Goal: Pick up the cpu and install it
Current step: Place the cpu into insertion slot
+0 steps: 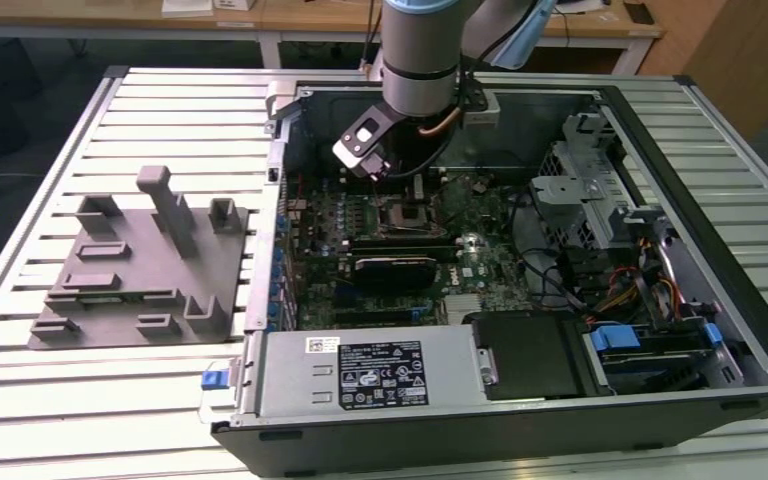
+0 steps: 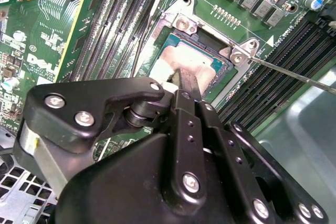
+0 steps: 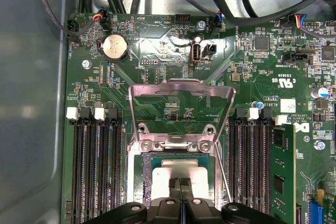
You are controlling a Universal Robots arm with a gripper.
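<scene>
On the exterior view's left, a grey holder (image 1: 131, 270) lies beside the open computer case (image 1: 704, 130). Inside the case, the claw (image 3: 181, 183) has its fingers pressed together, tips at the cpu (image 3: 163, 174), which lies in the socket (image 3: 176, 144).

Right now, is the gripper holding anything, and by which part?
Nothing seems held: the gripper has its jaws shut together, tips at the top of the cpu, which lies flat in the socket.
</scene>
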